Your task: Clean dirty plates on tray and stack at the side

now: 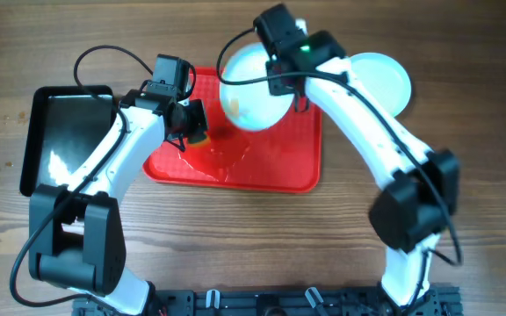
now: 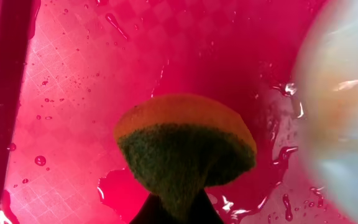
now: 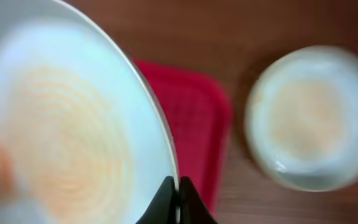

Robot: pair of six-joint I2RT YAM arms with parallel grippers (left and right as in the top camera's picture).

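The red tray (image 1: 275, 162) lies mid-table and is wet. My right gripper (image 1: 290, 81) is shut on the rim of a white-bluish plate (image 1: 251, 92) with an orange smear, held tilted above the tray's far part; the right wrist view shows the jaws (image 3: 178, 198) pinching the plate's (image 3: 61, 130) edge. A second plate (image 1: 381, 81) lies on the table right of the tray, also in the right wrist view (image 3: 312, 118). My left gripper (image 1: 193, 123) is shut on a yellow-green sponge (image 2: 185, 146) over the tray's left part (image 2: 73, 93), beside the held plate (image 2: 340, 106). A third plate is not in view.
A glossy black tray (image 1: 64, 136) lies at the left of the table. Water puddles and drops (image 2: 120, 186) lie on the red tray's floor. The right arm reaches across the tray's right side.
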